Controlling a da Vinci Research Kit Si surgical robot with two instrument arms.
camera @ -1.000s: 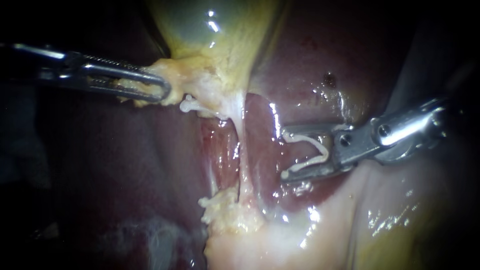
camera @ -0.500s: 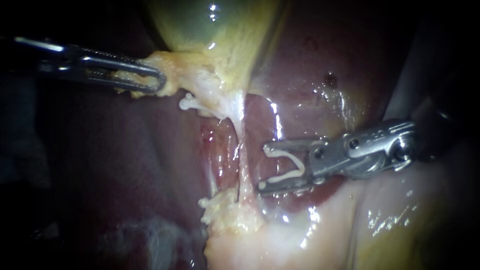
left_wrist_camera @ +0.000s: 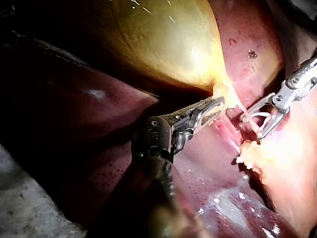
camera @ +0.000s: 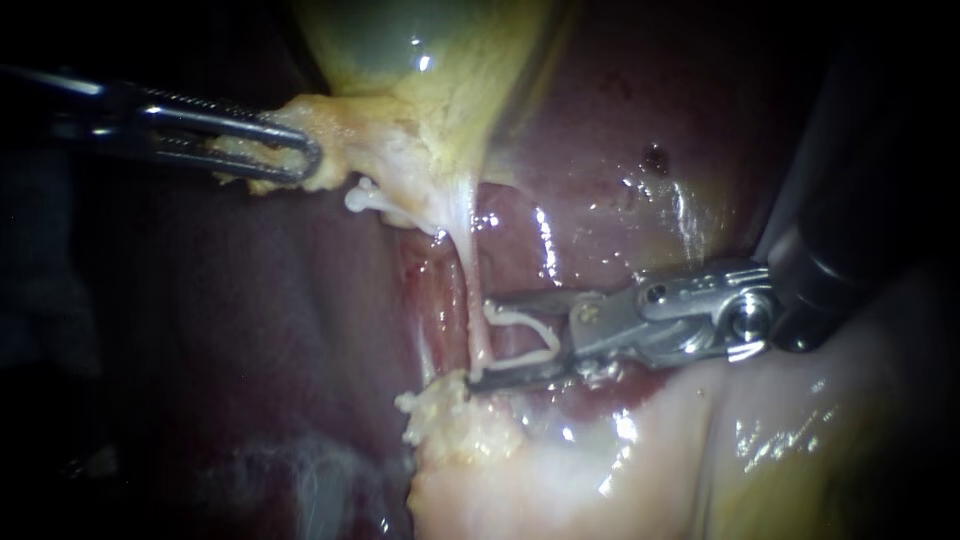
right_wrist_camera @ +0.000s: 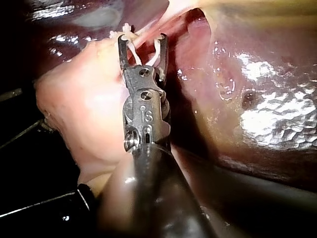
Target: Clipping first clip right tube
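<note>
left instrument (camera: 312, 160): comes in from the far left, jaws closed down on the pale tissue (camera: 350, 140) at the neck of the gallbladder (camera: 420, 50), holding it off to the left.
right instrument (camera: 483, 340): jaws stand wide apart and carry an open white clip (camera: 525, 320), one leg lying along each jaw. nothing is squeezed yet.
tube (camera: 468, 265): a thin pale strand stretched taut from the gallbladder's neck down to a yellowish fat lump (camera: 450, 415) nearer the camera. it crosses right at the tips of the right jaws, just inside the clip's mouth, with the liver (camera: 620, 140) behind.
step: judged to be seating the clip around the tube, not yet closed.
risk, shallow bite: the tube sits only at the mouth, so closing from here could catch just part of it or let the clip slip off.
risk, tips: the nearer jaw's tip lies close to the fat lump and the liver — pushing further in could snag either.
risk, pull: harder traction toward the left could tear so thin a strand.
</note>
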